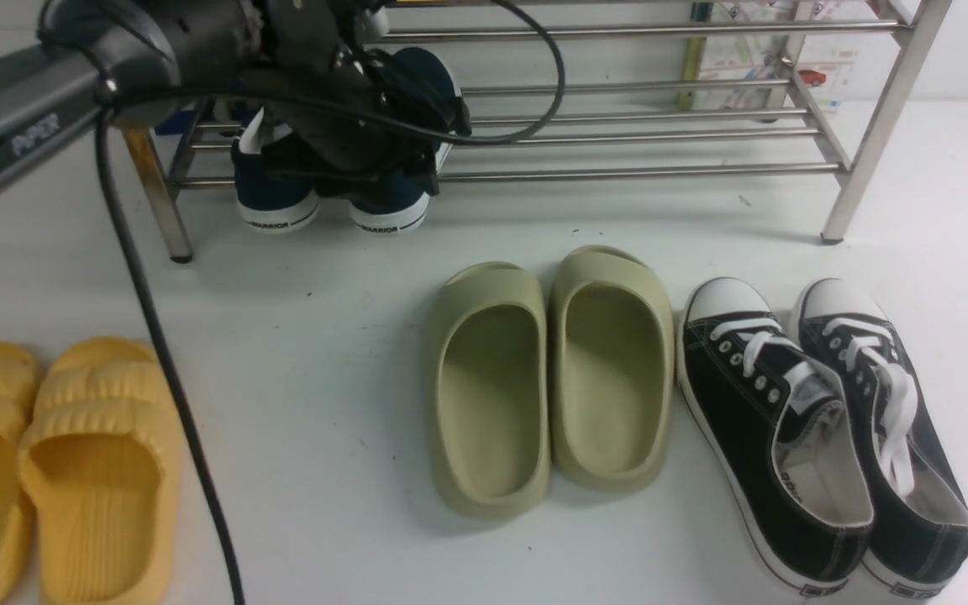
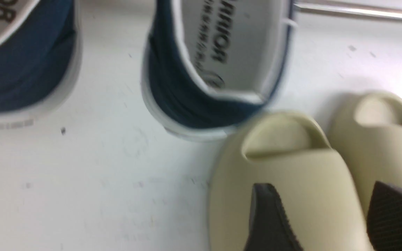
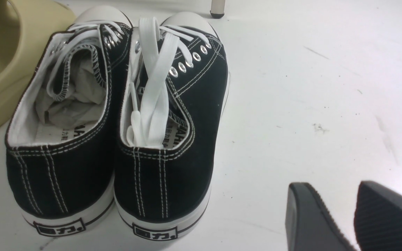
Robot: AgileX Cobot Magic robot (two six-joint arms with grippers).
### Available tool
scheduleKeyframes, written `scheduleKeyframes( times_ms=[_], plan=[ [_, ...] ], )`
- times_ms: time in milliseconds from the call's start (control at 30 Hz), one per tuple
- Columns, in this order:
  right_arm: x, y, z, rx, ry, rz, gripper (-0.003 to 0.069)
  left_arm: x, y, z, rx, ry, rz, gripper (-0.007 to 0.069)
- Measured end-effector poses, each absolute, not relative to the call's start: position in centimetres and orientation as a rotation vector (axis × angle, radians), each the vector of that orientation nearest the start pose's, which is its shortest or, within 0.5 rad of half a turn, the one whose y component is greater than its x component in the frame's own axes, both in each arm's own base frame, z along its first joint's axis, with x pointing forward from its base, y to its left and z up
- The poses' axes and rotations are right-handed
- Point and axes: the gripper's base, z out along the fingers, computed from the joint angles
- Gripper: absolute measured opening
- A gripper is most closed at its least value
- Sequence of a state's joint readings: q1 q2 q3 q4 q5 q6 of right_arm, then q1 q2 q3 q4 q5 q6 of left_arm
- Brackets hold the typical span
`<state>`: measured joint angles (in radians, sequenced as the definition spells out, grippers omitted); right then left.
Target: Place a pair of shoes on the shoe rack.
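From the front, the pair of shoes (image 1: 328, 206) sits on the low rails of the shoe rack (image 1: 644, 172), heels hanging out toward the robot. The left arm's wrist looms right over them, hiding the left claw, so this view does not show how its jaws stand. The olive slides (image 1: 547, 374) lie on the desk (image 1: 324, 353) on the robot's side of that arm; the black sneakers (image 1: 820, 428) are off to its right, the yellow slides (image 1: 39, 466) to its left.

In the left wrist view, the left claw (image 2: 321, 218) is spread apart with nothing between its fingers, hovering above the olive slides (image 2: 291, 174). The pair of shoes (image 2: 218, 66) lies just ahead of it. A risk, I judge: both heels overhang the rail edge, so a brush from the wrist or its cable could tip a shoe off. The slides beneath the fingertips could also be nudged if the claw dips.

In the right wrist view, the right claw (image 3: 340, 218) is parted and empty over bare desk (image 3: 309, 87), with the black sneakers (image 3: 117, 129) beside it.
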<state>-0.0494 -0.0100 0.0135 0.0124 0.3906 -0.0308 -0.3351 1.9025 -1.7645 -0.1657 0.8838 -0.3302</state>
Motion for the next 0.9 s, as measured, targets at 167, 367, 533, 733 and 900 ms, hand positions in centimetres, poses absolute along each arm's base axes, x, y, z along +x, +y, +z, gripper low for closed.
scheduleKeyframes(
  times_ms=[167,367,533,733,900],
  plan=[
    [5.2,-0.2,17.4,0.025,1.878,-0.043,0.0242,36.2,-14.3,36.8,-0.034,2.572,-0.515,0.0285],
    [5.2,-0.2,17.4,0.025,1.878,-0.043,0.0240,27.6,-11.4,41.6,-0.070,2.564,-0.549,-0.0014],
    [5.2,-0.2,17.4,0.025,1.878,-0.043,0.0239,19.0,-8.4,42.3,-0.116,2.488,-0.592,-0.0013],
    [5.2,-0.2,17.4,0.025,1.878,-0.043,0.0239,9.9,-5.2,40.1,-0.113,2.330,-0.644,-0.0013],
    [5.2,-0.2,17.4,0.025,1.878,-0.043,0.0239,5.5,-3.6,36.4,-0.117,2.280,-0.663,-0.0013]
  ],
)
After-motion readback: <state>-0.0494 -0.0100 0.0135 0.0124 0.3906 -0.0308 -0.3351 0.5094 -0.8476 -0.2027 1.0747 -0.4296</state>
